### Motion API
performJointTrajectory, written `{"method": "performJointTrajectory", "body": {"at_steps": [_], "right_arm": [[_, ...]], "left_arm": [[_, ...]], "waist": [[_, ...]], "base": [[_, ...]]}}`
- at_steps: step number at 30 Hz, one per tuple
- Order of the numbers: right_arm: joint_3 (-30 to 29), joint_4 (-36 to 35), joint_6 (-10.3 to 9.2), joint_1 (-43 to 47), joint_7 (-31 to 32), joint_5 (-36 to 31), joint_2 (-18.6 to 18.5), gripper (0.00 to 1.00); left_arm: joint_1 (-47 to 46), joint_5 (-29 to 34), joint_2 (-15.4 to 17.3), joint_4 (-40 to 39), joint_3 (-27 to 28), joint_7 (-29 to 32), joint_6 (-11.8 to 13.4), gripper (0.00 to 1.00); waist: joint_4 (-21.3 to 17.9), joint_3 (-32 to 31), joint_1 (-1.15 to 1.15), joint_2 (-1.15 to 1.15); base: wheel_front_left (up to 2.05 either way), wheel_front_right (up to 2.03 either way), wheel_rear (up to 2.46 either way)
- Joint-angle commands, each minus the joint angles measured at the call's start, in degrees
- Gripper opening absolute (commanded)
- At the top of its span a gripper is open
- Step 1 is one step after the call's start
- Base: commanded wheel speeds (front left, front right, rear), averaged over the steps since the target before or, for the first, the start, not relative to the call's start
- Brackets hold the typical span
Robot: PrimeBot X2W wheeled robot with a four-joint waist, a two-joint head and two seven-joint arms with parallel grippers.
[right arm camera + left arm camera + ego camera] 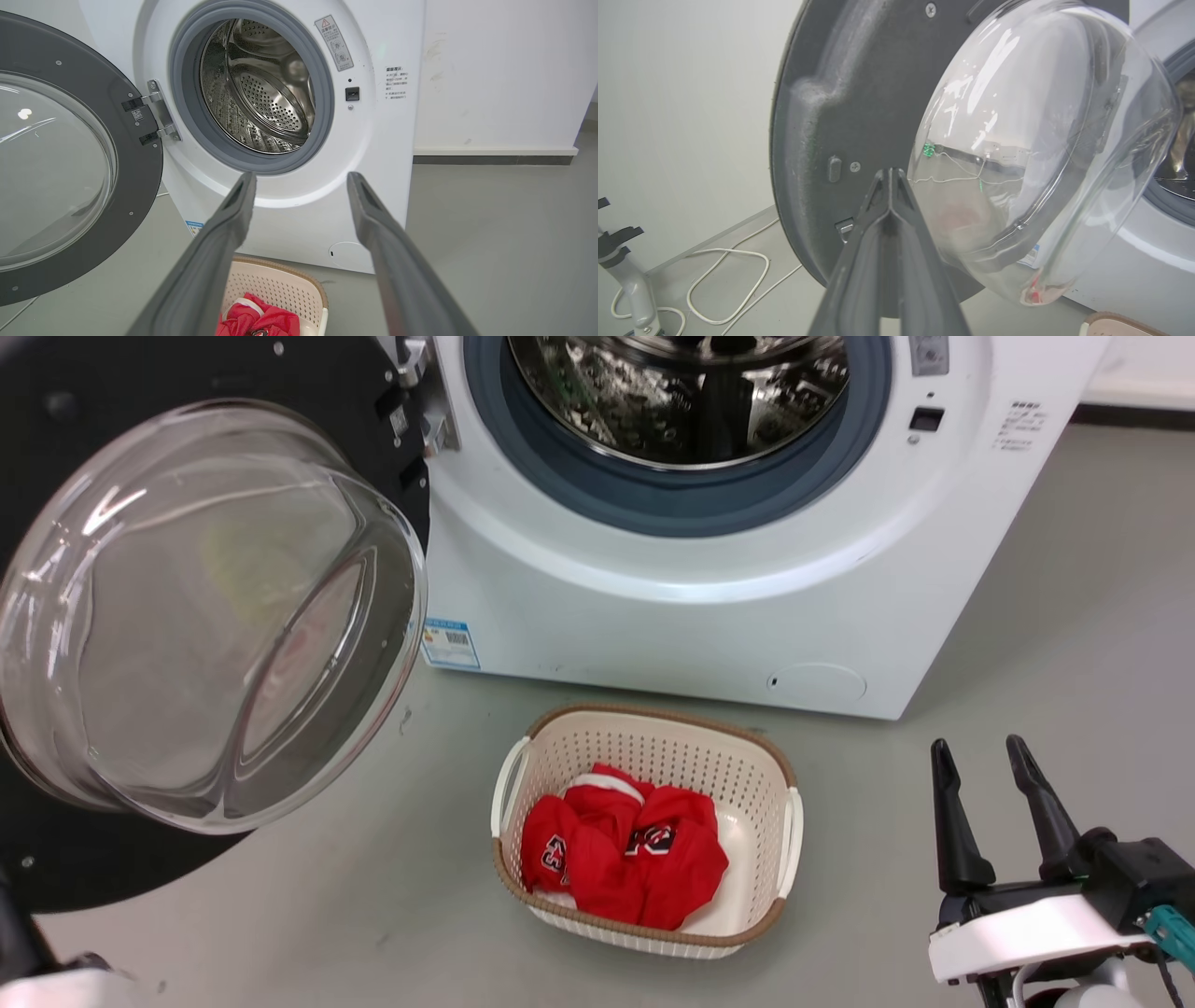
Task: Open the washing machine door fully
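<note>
1. Dark fingers of my left gripper [889, 179] are pressed together on nothing, tips aimed at the inner face of the washing machine door [840, 116], just beside its glass bowl [1041, 140]; whether they touch it I cannot tell.
2. My right gripper [978, 751] stands spread and empty, off the front right corner of the white machine [653, 625], right of the basket [653, 747] of red clothes [621, 849].
3. That door hangs swung out on the machine's left side, hinges [156, 116] at its machine-side edge, drum [681, 392] exposed.
4. My judgement: the left arm is nearer; any remaining swing needs a push away from the drum mouth, around the hinges.
</note>
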Motion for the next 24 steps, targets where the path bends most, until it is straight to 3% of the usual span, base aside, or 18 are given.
{"method": "performJointTrajectory", "body": {"at_steps": [1,2,3,4,5,14,24], "right_arm": [[0.11,0.10,-0.02,0.56,-0.31,0.24,0.07,1.00],[0.22,0.23,-0.02,0.87,-0.28,0.23,0.07,1.00],[0.35,0.26,-0.02,1.19,-0.27,0.16,0.07,1.00],[0.37,0.20,-0.02,1.39,-0.23,0.04,0.07,1.00],[0.47,0.19,-0.02,1.48,-0.15,-0.18,0.07,1.00],[0.55,-0.80,-0.02,3.20,0.74,-1.69,0.06,1.00],[-0.22,-3.26,-0.02,3.14,1.98,-5.67,0.07,1.00]], "left_arm": [[1.24,0.81,-0.75,-1.19,-0.64,-0.14,-0.37,0.00],[2.15,1.14,-1.40,-1.87,-1.18,-0.14,-0.63,0.00],[2.92,1.39,-2.02,-2.58,-1.88,-0.14,-0.79,0.28],[3.52,1.48,-2.49,-3.16,-2.64,-0.14,-1.12,0.79],[4.07,1.75,-2.92,-3.64,-3.57,-0.14,-1.31,1.00],[6.10,4.22,-3.90,-5.77,-14.72,-0.14,-0.56,1.00],[0.54,3.94,-3.89,-5.43,-25.15,-0.14,-0.39,1.00]], "waist": [[-0.39,-1.23,0.00,0.00],[-0.54,-1.73,0.00,0.00],[-0.67,-2.11,0.00,0.00],[-0.80,-2.39,0.00,0.00],[-0.94,-2.70,0.00,0.00],[-2.89,-5.58,0.00,0.00],[-7.99,-6.33,0.00,0.00]], "base": [[0.00,0.00,0.00],[0.00,0.00,0.00],[0.00,0.00,0.00],[0.00,0.00,0.00],[0.00,0.00,0.00],[0.00,0.00,0.00],[0.00,0.00,0.00]]}}
